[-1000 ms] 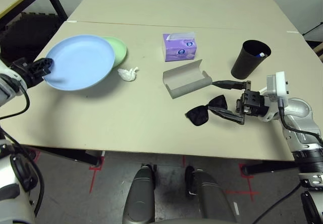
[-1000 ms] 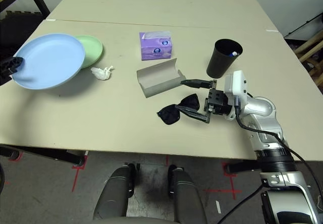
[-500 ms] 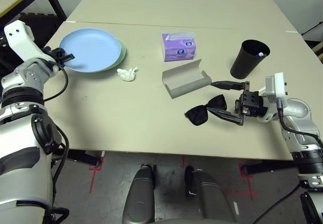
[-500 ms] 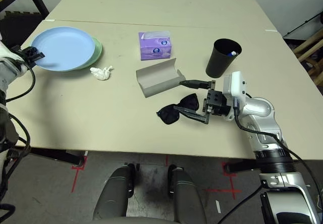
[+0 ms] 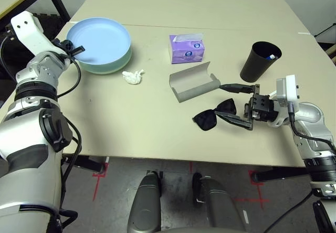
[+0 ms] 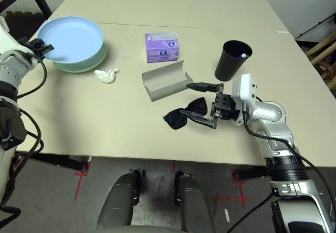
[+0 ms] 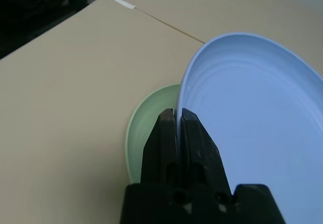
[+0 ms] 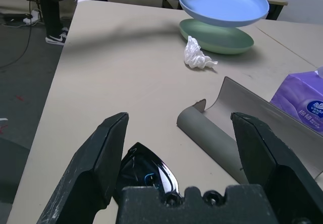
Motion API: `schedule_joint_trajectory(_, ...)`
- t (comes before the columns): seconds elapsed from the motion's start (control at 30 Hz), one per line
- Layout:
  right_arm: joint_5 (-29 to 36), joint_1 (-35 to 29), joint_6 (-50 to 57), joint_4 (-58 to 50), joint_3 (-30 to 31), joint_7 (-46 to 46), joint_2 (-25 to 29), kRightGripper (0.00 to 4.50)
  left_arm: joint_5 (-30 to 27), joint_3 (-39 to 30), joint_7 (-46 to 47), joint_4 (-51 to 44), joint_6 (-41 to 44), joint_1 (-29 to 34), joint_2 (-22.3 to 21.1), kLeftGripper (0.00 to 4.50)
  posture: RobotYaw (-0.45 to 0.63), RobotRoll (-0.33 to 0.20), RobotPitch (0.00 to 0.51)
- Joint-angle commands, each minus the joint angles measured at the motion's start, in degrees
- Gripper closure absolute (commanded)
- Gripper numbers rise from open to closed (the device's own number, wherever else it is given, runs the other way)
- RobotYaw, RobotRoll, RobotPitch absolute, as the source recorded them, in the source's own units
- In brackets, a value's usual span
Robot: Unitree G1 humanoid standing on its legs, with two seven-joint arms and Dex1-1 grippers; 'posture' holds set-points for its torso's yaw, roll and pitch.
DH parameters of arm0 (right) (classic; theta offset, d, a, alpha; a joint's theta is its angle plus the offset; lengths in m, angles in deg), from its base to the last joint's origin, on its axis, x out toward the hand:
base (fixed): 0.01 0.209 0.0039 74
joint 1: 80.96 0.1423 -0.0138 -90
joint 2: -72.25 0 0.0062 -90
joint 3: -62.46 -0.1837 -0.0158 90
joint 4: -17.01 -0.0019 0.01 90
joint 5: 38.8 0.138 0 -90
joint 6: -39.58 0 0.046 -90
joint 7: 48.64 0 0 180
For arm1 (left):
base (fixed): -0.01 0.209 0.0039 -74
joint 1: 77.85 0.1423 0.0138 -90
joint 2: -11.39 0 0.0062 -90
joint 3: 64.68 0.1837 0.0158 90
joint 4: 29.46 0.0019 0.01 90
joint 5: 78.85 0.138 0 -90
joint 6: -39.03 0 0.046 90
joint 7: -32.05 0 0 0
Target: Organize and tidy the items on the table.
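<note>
Over pale green round plate [image 8: 218,38], light blue round plate [image 5: 98,43] now carried in from table's left edge, hovering just above; left gripper [image 7: 176,120] pinching its rim. Stacking nearly done. Right gripper [image 8: 185,148] spread wide, unmoved, beside black sunglasses [image 5: 215,115].

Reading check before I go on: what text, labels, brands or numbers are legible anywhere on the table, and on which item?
Purple tissue box: a blue oval brand logo with small white lettering on the front face, too small and blurred to read; the right wrist view catches part of it, still not legible.
Plates, tissue, glasses case, sunglasses, cup: no print visible.
No legible text anywhere in these views.
</note>
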Motion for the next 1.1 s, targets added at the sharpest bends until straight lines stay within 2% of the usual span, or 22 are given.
schedule_joint_trajectory(0.03, 0.38, -1.08, 0.61, -1.62, 0.11, 0.33, 0.40, 0.00, 0.38, -0.63, 0.78, 1.17, -0.99, -0.79, 0.75, 4.49, 0.09, 0.000, 0.181)
schedule_joint_trajectory(0.2, 0.41, -1.10, 0.89, -1.89, 0.03, 0.47, 0.49, 0.00, 1.39, 0.33, -0.72, 1.17, -2.04, -0.94, 1.91, 4.49, 0.09, 0.000, 0.180)
schedule_joint_trajectory(0.23, 0.42, -1.07, 0.94, -1.91, 0.02, 0.49, 0.52, 0.00, 1.45, 0.37, -1.19, 1.16, -2.01, -0.98, 2.14, 3.96, 0.09, 0.000, 0.180)
schedule_joint_trajectory(0.27, 0.42, -1.02, 0.98, -1.89, -0.01, 0.51, 0.55, 0.00, 1.63, 0.55, -1.71, 1.15, -1.97, -1.01, 2.34, 3.75, 0.09, 0.000, 0.180)
schedule_joint_trajectory(0.6, 0.62, -0.93, 3.08, -0.99, -2.41, 5.54, 0.17, 0.00, 1.86, 0.50, -3.08, 0.86, -1.57, -0.84, 2.34, 0.02, 0.10, 0.000, 0.181)
schedule_joint_trajectory(0.8, 0.89, -2.15, 5.88, -2.61, -4.14, 11.68, -1.07, 0.00, 2.16, 0.87, -4.01, 0.54, -1.42, -0.55, 1.98, 0.02, 0.11, 0.000, 0.181)
schedule_joint_trajectory(1.1, 1.81, -3.74, 7.95, -6.33, -4.42, 15.27, -1.25, 0.00, 3.70, 2.59, -5.65, -0.17, -2.05, -0.32, 2.37, 0.02, 0.10, 0.000, 0.181)
